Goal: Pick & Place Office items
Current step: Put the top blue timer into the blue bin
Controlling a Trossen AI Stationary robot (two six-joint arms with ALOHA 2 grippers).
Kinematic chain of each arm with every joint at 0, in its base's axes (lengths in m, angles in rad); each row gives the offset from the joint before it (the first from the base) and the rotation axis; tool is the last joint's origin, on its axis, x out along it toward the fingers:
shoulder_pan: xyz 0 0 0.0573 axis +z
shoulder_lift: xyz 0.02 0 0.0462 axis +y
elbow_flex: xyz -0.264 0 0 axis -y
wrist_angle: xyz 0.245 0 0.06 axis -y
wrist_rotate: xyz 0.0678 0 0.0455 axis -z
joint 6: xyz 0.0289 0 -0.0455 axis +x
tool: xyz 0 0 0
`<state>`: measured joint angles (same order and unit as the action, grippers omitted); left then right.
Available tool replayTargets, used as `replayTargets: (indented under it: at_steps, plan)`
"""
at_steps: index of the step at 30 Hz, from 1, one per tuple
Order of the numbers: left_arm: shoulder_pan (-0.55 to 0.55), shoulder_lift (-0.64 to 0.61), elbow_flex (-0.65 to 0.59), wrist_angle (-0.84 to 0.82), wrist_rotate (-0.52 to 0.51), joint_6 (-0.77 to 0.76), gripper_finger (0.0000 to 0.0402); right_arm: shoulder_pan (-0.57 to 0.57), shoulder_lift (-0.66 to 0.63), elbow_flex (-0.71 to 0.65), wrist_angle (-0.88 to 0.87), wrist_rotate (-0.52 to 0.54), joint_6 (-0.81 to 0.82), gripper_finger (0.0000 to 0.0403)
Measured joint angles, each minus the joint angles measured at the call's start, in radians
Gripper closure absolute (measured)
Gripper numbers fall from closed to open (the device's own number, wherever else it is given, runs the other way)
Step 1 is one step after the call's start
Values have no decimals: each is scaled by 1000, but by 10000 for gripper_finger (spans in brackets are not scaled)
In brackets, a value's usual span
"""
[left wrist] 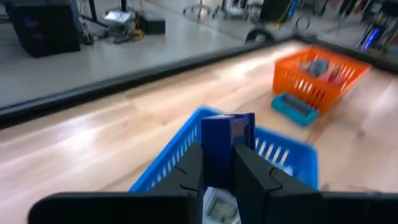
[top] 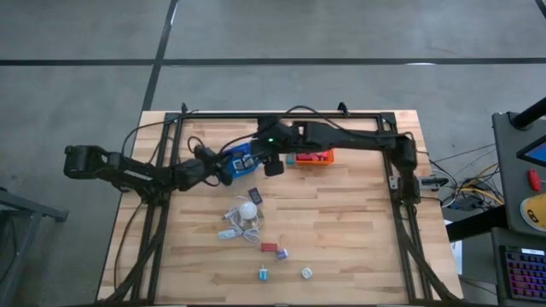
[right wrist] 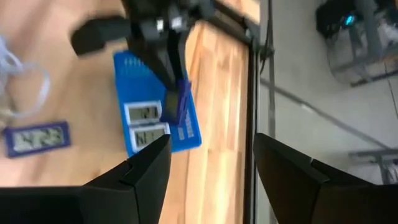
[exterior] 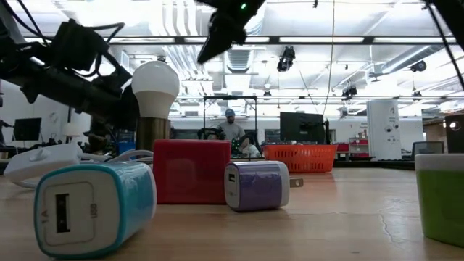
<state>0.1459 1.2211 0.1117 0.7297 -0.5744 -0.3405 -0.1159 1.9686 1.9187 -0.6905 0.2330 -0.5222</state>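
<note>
My left gripper (top: 223, 166) (left wrist: 217, 158) is shut on a dark blue flat piece (left wrist: 227, 138) (right wrist: 180, 102) over the blue basket (top: 242, 157) (left wrist: 163, 163). Two white-framed rectangles with grey displays (right wrist: 144, 123) lie in that basket. My right gripper (top: 273, 165) (right wrist: 211, 155) hovers open, above and just right of it, with nothing between its fingers. More office items lie flat on the wood nearer the front: a dark rectangle (top: 254, 195), a red block (top: 269, 248) (exterior: 191, 170), a purple cube (exterior: 254, 185), a bluish piece (top: 264, 274) and a white cube (top: 306, 273). My left gripper pinches the flat piece by its two broad faces (left wrist: 219, 163) between its two fingers. The fingers come from the table's left, slanting slightly down. The piece stands on edge, sticking out past the fingertips over the basket. Whether it touches the basket I cannot tell.
The orange basket (top: 314, 157) (left wrist: 318, 76) holds a few pieces at the back, right of the blue one, with a teal piece (left wrist: 292, 107) beside it. A white bulb (top: 248, 210) with its cord lies mid-table. A black frame (top: 281, 114) runs along the table's far edge.
</note>
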Motion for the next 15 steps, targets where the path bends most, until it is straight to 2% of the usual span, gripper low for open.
replayTargets:
  at_steps: [5,9,15]
  plan:
    - [0,-3,12,-83,6,-5,348,2,-159,-172,143,-65,23,184]
    - [0,-3,24,-122,6,-4,348,2,-298,-343,266,-70,30,184]
    - [0,-3,77,-307,7,-4,348,2,-497,-600,424,-100,86,184]
